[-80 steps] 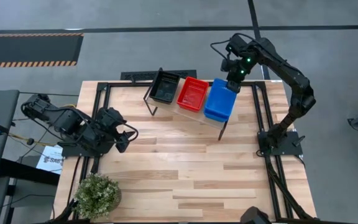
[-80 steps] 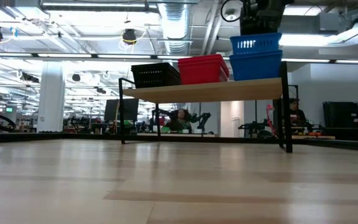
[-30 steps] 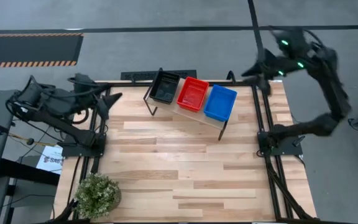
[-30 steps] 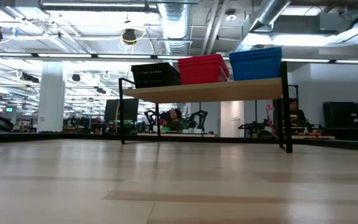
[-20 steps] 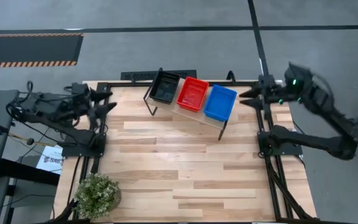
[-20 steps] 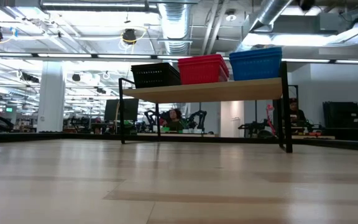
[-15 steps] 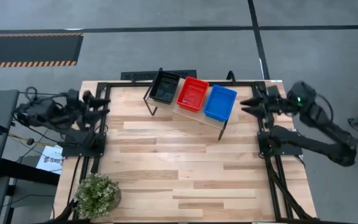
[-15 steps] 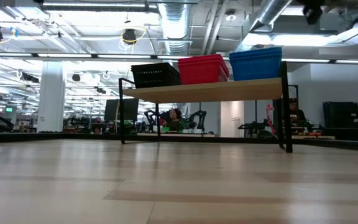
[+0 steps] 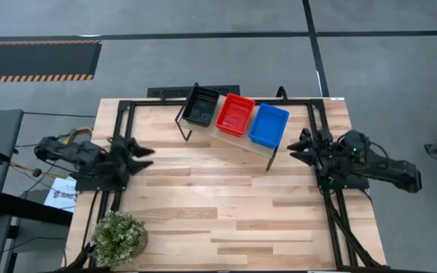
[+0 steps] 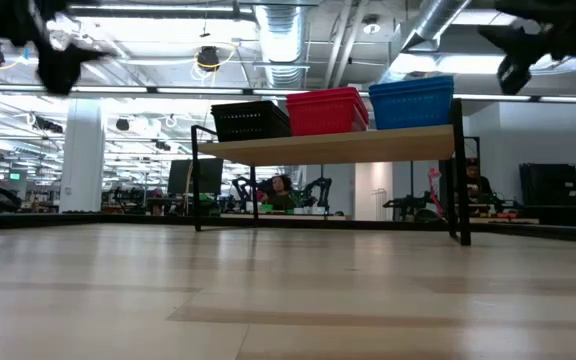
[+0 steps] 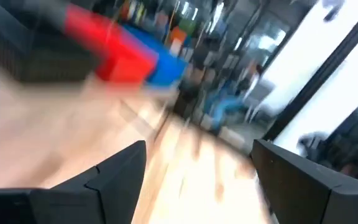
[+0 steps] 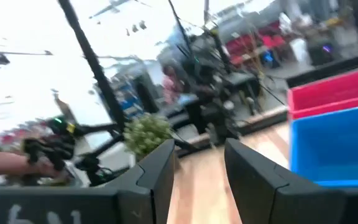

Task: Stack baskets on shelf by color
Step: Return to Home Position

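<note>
Three stacks of baskets stand side by side on the shelf (image 10: 338, 147) at the table's far middle: black (image 9: 202, 106), red (image 9: 235, 114) and blue (image 9: 268, 125). The stacks rest by their bottoms on the board. My left gripper (image 9: 144, 154) hangs open over the table's left edge, pointing right, with nothing between its fingers (image 11: 114, 177). My right gripper (image 9: 295, 145) is open by the right edge, just right of the shelf's near right leg, pointing left. Between its fingers (image 12: 157, 177) there is nothing either. In the low view the grippers show at the top left (image 10: 56, 55) and top right (image 10: 523, 45).
A potted plant (image 9: 117, 236) stands at the table's near left corner. Black frame rails (image 9: 319, 144) run along the left and right edges, by the arm bases. The wooden tabletop (image 9: 218, 205) lies bare between the shelf and the near edge.
My right arm has folded back over its base. My left gripper has turned by the table's left edge and is a little lower. My right gripper has moved from over the blue baskets to beside the shelf's near right leg. The baskets have stayed put.
</note>
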